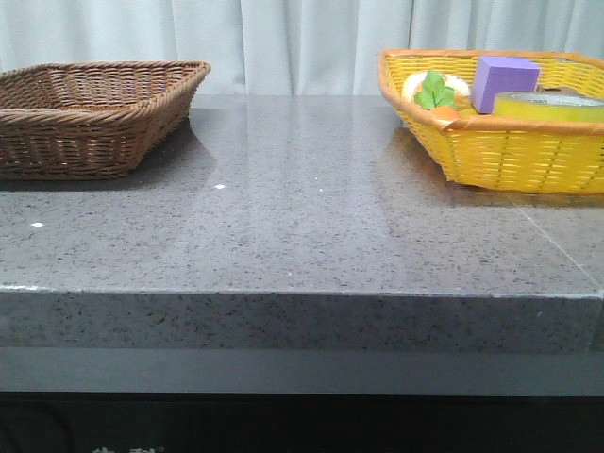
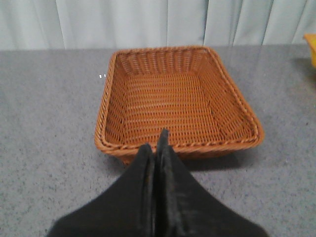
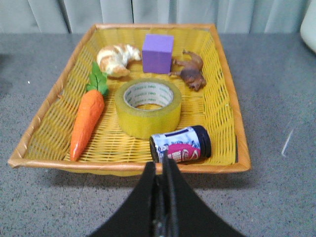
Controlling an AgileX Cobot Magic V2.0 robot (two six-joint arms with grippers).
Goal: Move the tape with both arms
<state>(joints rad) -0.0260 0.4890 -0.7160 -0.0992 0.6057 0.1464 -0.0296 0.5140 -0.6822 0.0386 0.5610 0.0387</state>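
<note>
The tape (image 3: 149, 107), a wide yellow translucent roll with a white core and green print, lies flat in the middle of the yellow basket (image 3: 228, 111). In the front view only its top edge (image 1: 547, 106) shows above the basket's wall (image 1: 528, 156). My right gripper (image 3: 161, 167) is shut and empty, in front of the basket's near rim, apart from the tape. My left gripper (image 2: 156, 145) is shut and empty, just before the near rim of the empty brown wicker basket (image 2: 111, 103). Neither gripper shows in the front view.
The yellow basket also holds a purple cube (image 3: 157, 52), a toy carrot (image 3: 87, 121), a croissant (image 3: 116, 59), a brown animal figure (image 3: 190, 69) and a lying can (image 3: 180, 144). The brown basket (image 1: 90, 118) stands at the table's far left. The grey stone table (image 1: 302, 226) lies between.
</note>
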